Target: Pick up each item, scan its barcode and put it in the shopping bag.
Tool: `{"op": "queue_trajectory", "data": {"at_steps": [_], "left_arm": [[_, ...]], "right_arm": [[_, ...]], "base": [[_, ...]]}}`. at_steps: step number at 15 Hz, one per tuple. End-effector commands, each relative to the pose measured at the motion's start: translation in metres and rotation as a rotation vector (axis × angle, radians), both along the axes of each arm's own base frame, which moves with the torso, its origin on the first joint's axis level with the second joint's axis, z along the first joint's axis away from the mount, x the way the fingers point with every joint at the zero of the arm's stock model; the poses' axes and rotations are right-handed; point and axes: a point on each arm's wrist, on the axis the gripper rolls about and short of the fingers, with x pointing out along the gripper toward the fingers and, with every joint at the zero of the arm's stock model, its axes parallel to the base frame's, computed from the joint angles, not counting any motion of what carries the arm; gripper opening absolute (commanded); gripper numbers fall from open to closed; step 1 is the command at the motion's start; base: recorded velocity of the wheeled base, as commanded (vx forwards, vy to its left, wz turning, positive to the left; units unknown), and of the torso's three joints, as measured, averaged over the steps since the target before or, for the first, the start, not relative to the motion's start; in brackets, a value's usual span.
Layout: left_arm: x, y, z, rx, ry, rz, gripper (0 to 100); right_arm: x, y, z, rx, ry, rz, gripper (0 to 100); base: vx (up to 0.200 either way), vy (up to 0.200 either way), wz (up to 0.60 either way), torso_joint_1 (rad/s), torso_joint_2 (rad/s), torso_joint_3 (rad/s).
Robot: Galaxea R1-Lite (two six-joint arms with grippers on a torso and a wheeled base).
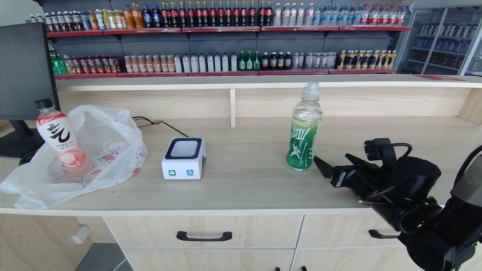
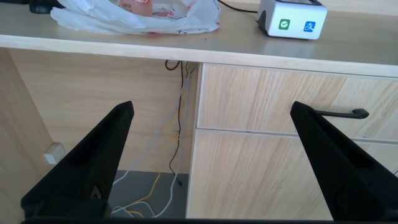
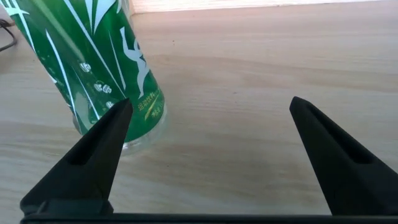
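Counter (image 1: 244, 180): light wood, long, with drawers under it and a raised back ledge. You have shelves of drinks (image 1: 226, 62) across the wall behind, well apart from the work.

Monitor (image 1: 22, 71): dark, at the counter's far left end, behind the bag.

Shopping bag (image 1: 109, 150): thin white plastic, slumped open at the left end. A pink bottle (image 1: 60, 139) stands in it, tilted a little, black cap up.

Right gripper (image 1: 333, 162): arm low over the right side of the counter and pointing left. Its fingers are spread wide with nothing between them, and the near finger's tip is just beside the green bottle.

Left gripper (image 2: 211, 107): held below counter level and facing the drawer fronts. It is also spread wide and holding nothing.

Green bottle (image 1: 304, 131): upright on the counter, right of the scanner, clear cap on. Bare counter lies between the two.

Scanner (image 1: 184, 158): small white box with its window facing up, between bag and green bottle. A black cable (image 1: 158, 124) runs back from it.
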Motion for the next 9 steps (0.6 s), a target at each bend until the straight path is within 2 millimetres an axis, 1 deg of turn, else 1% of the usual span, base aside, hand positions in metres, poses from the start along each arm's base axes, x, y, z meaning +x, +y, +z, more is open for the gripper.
{"op": "queue_trajectory", "data": {"at_steps": [1,3,5,6,8,9], "left_arm": [[0.000,0.000,0.000,0.000,-0.001,0.002,100],[0.000,0.000,0.000,0.000,-0.001,0.000,100],[0.000,0.000,0.000,0.000,-0.001,0.000,100],[0.000,0.000,0.000,0.000,-0.001,0.000,100],[0.000,0.000,0.000,0.000,0.001,0.000,100],[0.000,0.000,0.000,0.000,-0.001,0.002,100]], "right_arm": [[0.000,-0.003,0.000,0.000,0.000,-0.010,100],[0.002,-0.005,0.001,0.001,-0.005,-0.017,100],[-0.004,-0.002,0.005,0.002,-0.013,-0.004,100],[-0.009,0.011,0.010,0.007,-0.029,0.042,100],[-0.014,0.024,0.013,0.011,-0.038,0.088,100],[-0.014,0.027,0.012,0.011,-0.038,0.098,100]], "base": [[0.000,0.000,0.00,0.000,0.00,0.000],[0.000,0.000,0.00,0.000,0.00,0.000],[0.000,0.000,0.00,0.000,0.00,0.000],[0.000,0.000,0.00,0.000,0.00,0.000],[0.000,0.000,0.00,0.000,0.00,0.000],[0.000,0.000,0.00,0.000,0.00,0.000]]}}
